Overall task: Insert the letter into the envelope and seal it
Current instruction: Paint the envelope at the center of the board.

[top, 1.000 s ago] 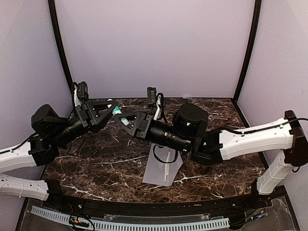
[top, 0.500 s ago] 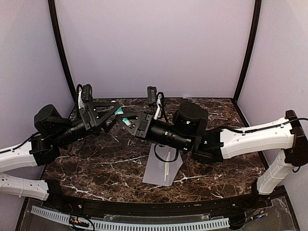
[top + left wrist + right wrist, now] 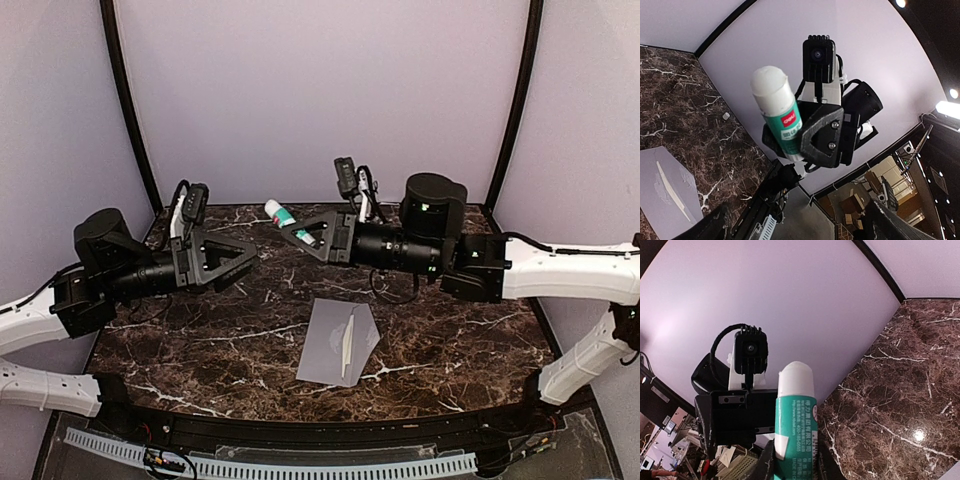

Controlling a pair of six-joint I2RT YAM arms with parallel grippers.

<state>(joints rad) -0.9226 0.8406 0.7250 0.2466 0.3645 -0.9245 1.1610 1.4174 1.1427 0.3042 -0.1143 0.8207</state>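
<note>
The grey envelope (image 3: 330,342) lies flat on the marble table (image 3: 470,340), near the front middle. A narrow pale strip, the letter (image 3: 346,343), shows along it; the left wrist view has the envelope (image 3: 657,200) and the letter (image 3: 671,192) at lower left. My right gripper (image 3: 302,236) is shut on a green-and-white glue stick (image 3: 283,219), held in the air over the back of the table. The glue stick (image 3: 796,410) has its white end pointing away. My left gripper (image 3: 240,265) is open and empty, just left of the stick and apart from it.
Purple walls with black corner posts close the table on three sides. A small white bit (image 3: 726,116) lies on the marble near the back wall. A black rail and a cable tray (image 3: 270,465) run along the near edge.
My left gripper has opened and moved slightly down, clear of the glue stick. My right gripper has closed on the stick and carried it to the right.
</note>
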